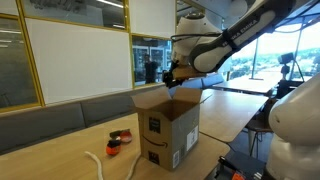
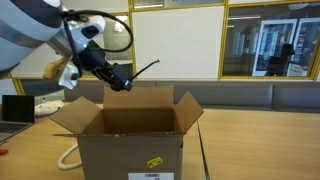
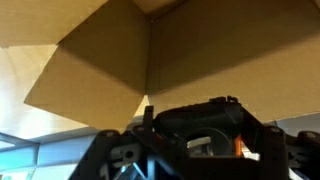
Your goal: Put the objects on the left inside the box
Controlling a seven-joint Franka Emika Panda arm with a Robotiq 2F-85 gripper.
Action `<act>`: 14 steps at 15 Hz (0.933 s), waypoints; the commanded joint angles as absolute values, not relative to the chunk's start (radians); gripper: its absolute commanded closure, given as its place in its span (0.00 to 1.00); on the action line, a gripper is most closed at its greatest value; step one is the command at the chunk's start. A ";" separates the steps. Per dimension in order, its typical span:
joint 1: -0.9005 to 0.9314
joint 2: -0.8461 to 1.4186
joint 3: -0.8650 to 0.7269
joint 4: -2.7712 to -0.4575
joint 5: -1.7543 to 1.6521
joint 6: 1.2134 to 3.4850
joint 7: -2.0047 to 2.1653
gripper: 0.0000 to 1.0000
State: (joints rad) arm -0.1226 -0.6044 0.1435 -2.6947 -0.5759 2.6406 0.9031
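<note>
An open cardboard box [image 1: 165,125] stands on the wooden table; it also shows in an exterior view [image 2: 130,140] and from inside in the wrist view [image 3: 100,60]. My gripper [image 1: 170,75] hovers above the box's opening, near its back edge. It is shut on a black object with an orange part [image 3: 200,130], which also shows in an exterior view [image 2: 125,78]. On the table beside the box lie a white rope [image 1: 100,160], a red and black object [image 1: 120,137] and a small orange object [image 1: 113,152]. The rope also shows in an exterior view [image 2: 68,158].
The box's flaps [image 2: 70,112] stand open outward. A laptop [image 2: 15,108] sits at the table's left side. A cushioned bench [image 1: 60,112] and glass walls run behind the table. A white robot body [image 1: 295,130] stands close to the camera.
</note>
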 commanded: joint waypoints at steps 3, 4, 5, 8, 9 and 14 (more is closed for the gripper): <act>-0.144 -0.406 0.029 -2.671 -0.354 2.772 0.666 0.45; -0.123 -0.369 0.014 -2.659 -0.290 2.764 0.612 0.45; -0.118 -0.340 0.013 -2.652 -0.243 2.757 0.572 0.45; -0.115 -0.262 0.027 -2.626 -0.132 2.725 0.488 0.32; -0.119 -0.239 0.035 -2.618 -0.118 2.720 0.477 0.05; -0.110 -0.179 0.043 -2.573 -0.092 2.695 0.463 0.00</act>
